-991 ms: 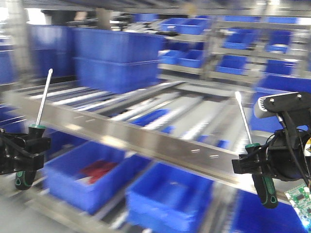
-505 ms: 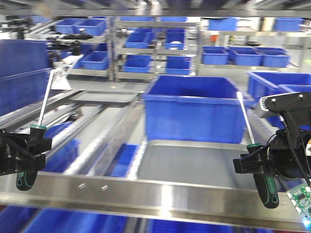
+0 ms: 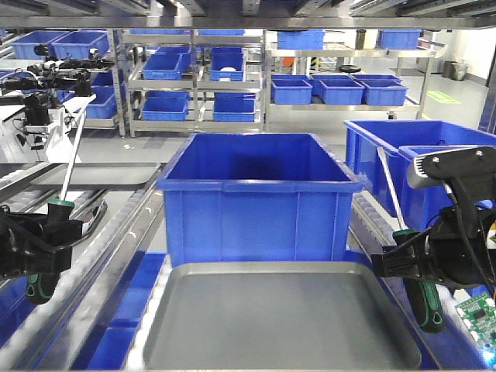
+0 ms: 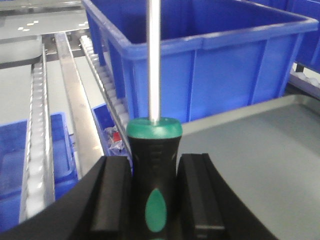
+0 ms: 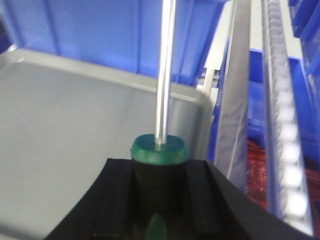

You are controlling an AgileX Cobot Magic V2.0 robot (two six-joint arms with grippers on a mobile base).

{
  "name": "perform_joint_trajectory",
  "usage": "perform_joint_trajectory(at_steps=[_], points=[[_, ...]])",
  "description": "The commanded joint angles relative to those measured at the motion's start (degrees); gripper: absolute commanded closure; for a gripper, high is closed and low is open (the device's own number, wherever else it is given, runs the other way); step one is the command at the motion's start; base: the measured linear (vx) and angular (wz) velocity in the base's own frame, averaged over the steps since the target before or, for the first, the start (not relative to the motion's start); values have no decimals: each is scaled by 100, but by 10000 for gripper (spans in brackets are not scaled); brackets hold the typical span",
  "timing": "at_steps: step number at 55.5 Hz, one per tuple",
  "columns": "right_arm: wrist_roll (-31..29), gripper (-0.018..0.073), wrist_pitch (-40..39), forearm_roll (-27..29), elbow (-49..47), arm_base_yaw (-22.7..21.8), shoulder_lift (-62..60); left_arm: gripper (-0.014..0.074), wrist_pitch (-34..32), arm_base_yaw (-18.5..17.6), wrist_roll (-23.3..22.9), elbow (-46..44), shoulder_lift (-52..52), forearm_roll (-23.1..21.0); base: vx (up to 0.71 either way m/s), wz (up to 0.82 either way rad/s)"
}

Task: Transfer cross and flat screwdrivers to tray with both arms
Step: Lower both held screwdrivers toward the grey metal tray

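Two screwdrivers with green-and-black handles stand upright, one in each gripper. In the front view my left gripper (image 3: 56,236) is shut on the left screwdriver (image 3: 43,283), left of the tray. My right gripper (image 3: 401,263) is shut on the right screwdriver (image 3: 423,298), by the tray's right rim. The grey metal tray (image 3: 279,325) lies low in the middle, with nothing in it. In the left wrist view the fingers (image 4: 116,192) clamp the handle (image 4: 154,150), with the tray (image 4: 260,150) to the right. From the right wrist, the handle (image 5: 160,150) sits between the jaws near the tray's corner (image 5: 75,115).
A deep blue bin (image 3: 260,198) stands just behind the tray. More blue bins (image 3: 387,147) sit to the right. Roller rails (image 3: 116,232) run along the left, over lower bins (image 4: 30,150). Shelving with bins (image 3: 217,77) fills the back. Another robot arm (image 3: 39,105) is at far left.
The whole front view has swung round: blurred shelves gave way to the blue bin and tray, now centred. Both grippers keep the same hold on their upright screwdrivers.
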Motion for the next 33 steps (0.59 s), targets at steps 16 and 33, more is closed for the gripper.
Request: perform_joint_trajectory(at_steps=[16, 33], points=[[-9, 567, -468, -55, -212, -22, -163, 596, -372, -20, 1, -197, -133, -164, 18, -10], [-9, 567, -468, -55, -212, -22, -163, 596, -372, -20, 1, -197, -133, -164, 10, -4]])
